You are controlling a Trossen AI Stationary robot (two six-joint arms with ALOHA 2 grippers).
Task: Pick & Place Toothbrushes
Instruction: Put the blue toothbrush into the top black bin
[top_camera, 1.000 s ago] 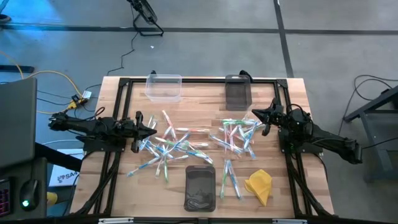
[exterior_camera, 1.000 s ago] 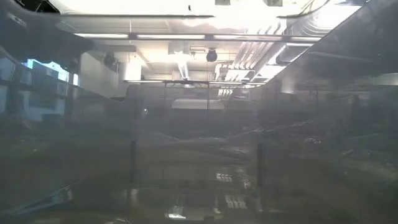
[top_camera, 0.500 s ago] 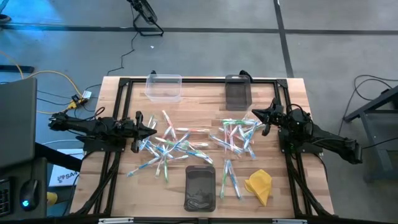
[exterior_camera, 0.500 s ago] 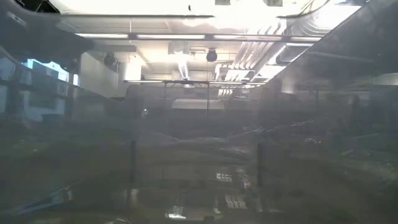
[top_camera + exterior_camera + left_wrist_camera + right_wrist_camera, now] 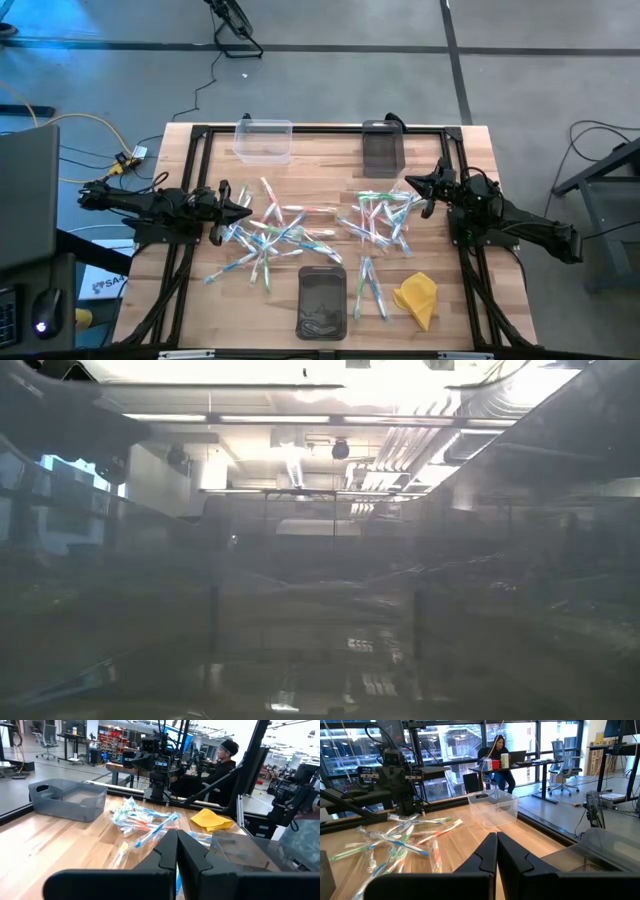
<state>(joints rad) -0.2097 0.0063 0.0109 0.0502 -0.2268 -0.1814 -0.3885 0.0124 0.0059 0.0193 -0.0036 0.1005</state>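
Left gripper [image 5: 246, 211] pressed together, holding nothing, at left edge of your left toothbrush pile. Right gripper [image 5: 408, 183] likewise pinched shut, empty, beside right pile. Toothbrushes [image 5: 275, 235] scattered mid-table in two heaps, between clear bin [image 5: 264, 140] and dark bin [image 5: 322, 301]. Yellow cloth [image 5: 417, 297] near front right.

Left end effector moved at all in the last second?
No. In the high view the left end effector sits at the same spot beside the left toothbrushes, same offset from the clear bin, shut throughout.
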